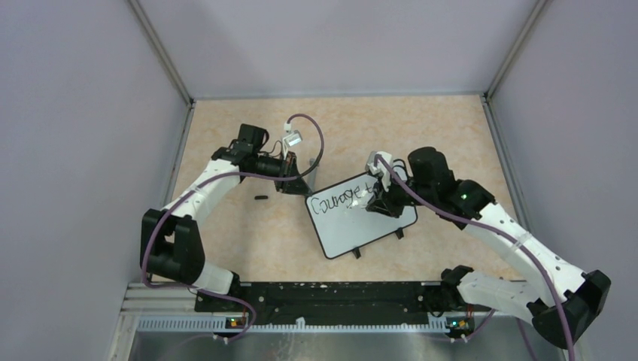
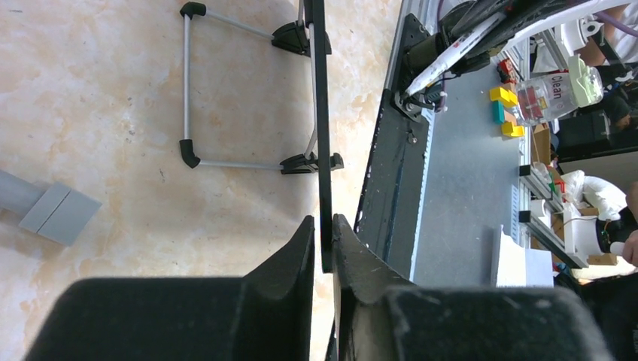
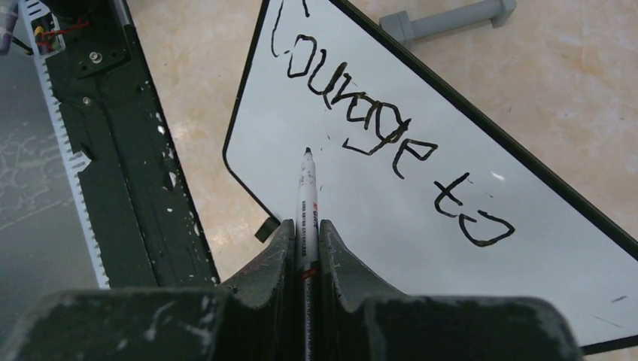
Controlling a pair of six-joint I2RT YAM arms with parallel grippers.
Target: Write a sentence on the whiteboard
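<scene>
**Q:** Where is the whiteboard (image 1: 361,222)?
**A:** In the middle of the table (image 1: 248,233), tilted on its feet. The sentence (image 3: 391,143) reads "Courage to".
**Q:** And the grippers?
**A:** Your right gripper (image 3: 306,226) clamps a marker (image 3: 307,203), tip over the board below the writing. Your left gripper (image 2: 323,222) straddles the board's rim, jaws narrow. You cannot tell whether they pinch it.
</scene>
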